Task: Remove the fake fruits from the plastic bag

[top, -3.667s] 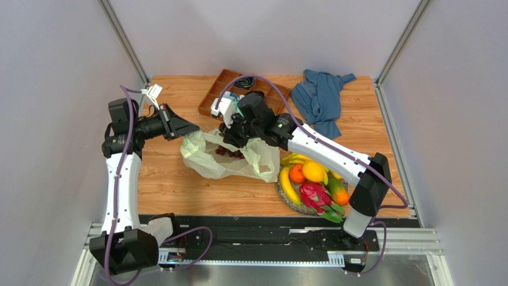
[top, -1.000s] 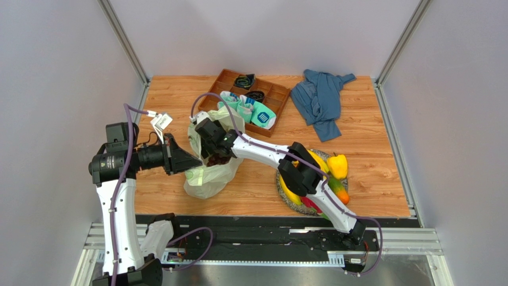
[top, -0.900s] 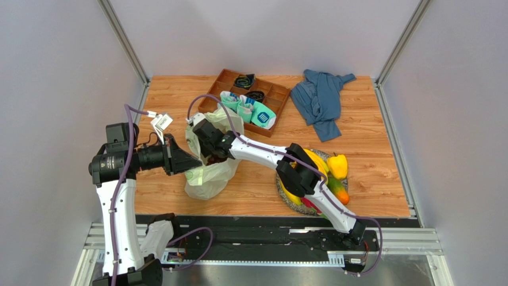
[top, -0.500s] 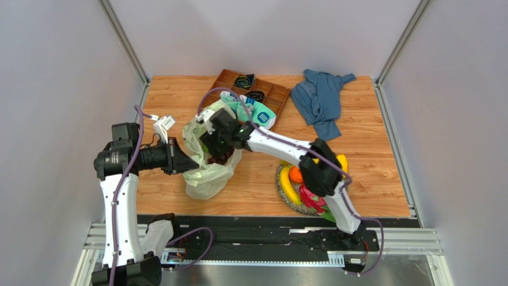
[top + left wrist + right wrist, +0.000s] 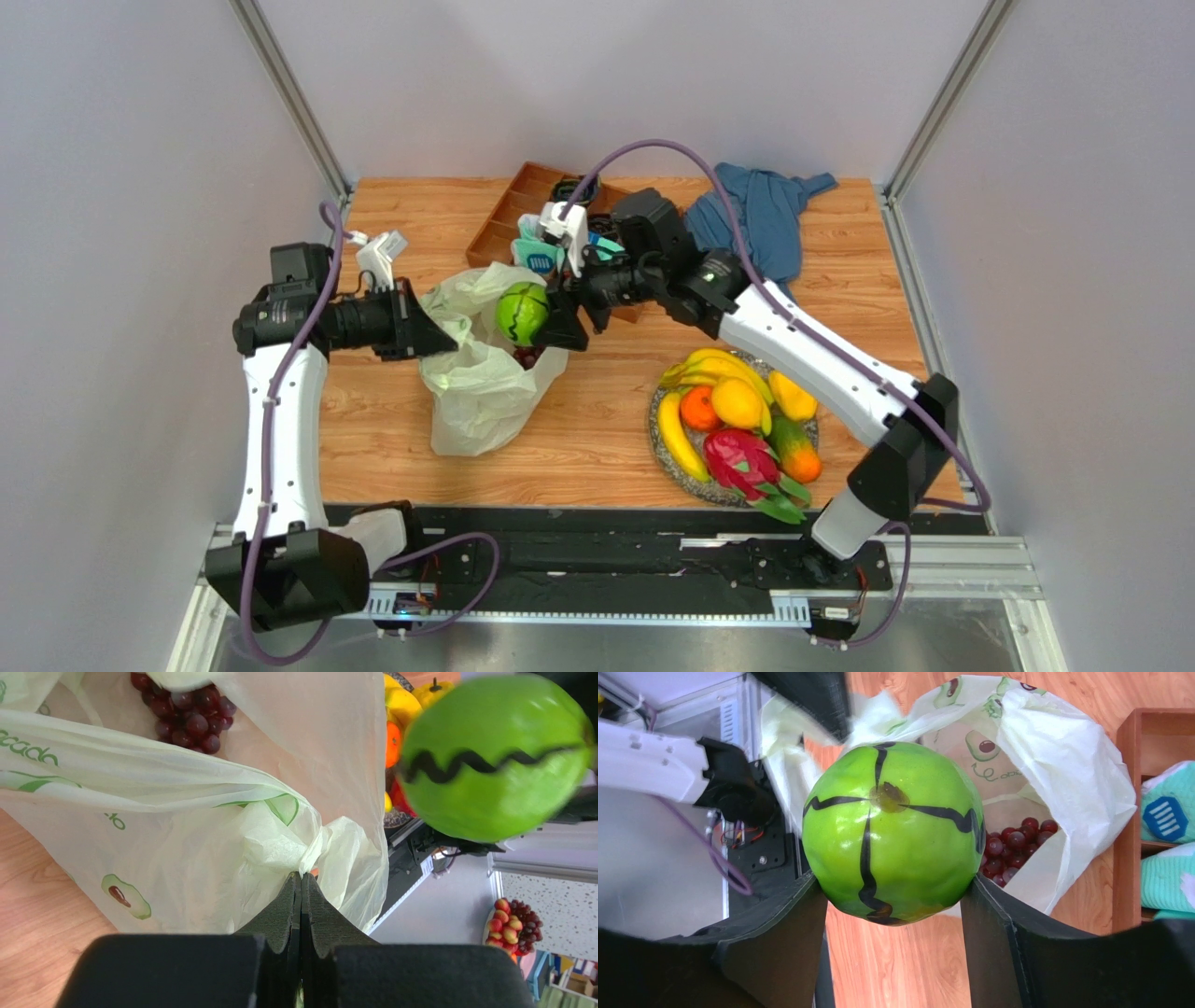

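1. Noted a green round fruit (image 5: 522,312) with black wavy lines, clamped between the right fingers (image 5: 788,941), these spread wide around its sides.
2. Logged it in the air at the mouth of the plastic bag (image 5: 477,385), just over the rim on the side nearer the plate, touching only those two fingers as far as visible.
3. Found the left fingers (image 5: 300,910) pressed together, pinching a gathered fold of the bag's rim and holding that side up off the tabletop (image 5: 603,420).
4. Saw purple grapes (image 5: 186,714) lying inside the bag, down past the open mouth, to the right of the green fruit in the right wrist view.
5. Counted on the plate (image 5: 690,486), right of the bag and apart from it: bananas (image 5: 678,434), an orange (image 5: 699,408), a pink dragon fruit (image 5: 741,459), a mango (image 5: 800,458), plus other yellow pieces too crowded to name.
6. Marked a wooden tray (image 5: 494,238) just behind the bag, with teal-white rolled socks (image 5: 537,256) in it, much of it hidden under the right wrist.
7. Marked a blue cloth (image 5: 769,224) crumpled at the far right of the tabletop, well apart from bag and plate, partly covered by the right arm.
8. In the way: loose bag film bunched up beside the fruit, the right arm crossing over the tray, and the left wrist close against the bag's left rim.
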### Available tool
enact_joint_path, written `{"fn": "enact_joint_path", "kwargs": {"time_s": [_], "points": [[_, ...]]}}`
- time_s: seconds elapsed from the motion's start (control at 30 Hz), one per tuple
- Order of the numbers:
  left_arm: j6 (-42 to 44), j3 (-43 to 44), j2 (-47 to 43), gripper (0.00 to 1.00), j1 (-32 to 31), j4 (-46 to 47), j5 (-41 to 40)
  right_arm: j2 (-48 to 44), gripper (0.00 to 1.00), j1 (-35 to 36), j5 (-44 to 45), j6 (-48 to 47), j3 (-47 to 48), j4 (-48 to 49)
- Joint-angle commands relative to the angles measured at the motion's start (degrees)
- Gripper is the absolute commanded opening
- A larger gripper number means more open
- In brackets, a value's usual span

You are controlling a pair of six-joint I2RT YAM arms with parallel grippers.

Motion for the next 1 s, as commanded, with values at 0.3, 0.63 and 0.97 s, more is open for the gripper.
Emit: {"fn": "enact_joint_path", "kwargs": {"time_s": [0.3, 0.63, 0.97], "points": [[-3.9, 3.1, 1.1, 0.0, -0.1, 6.7, 0.8, -26.8, 0.01, -10.8, 8.3, -44.2, -23.6, -34.8], [-5.0, 1.9, -0.5, 0.0, -0.1, 7.2, 1.2, -23.2, 0.0, -22.1, 15.1, -39.7, -25.3, -30.2], [-5.2, -0.3, -0.9, 0.0, -0.1, 7.1, 2.6, -10.9, 0.01, -38.8, 14.5, -37.6, -17.4, -30.0]]}}
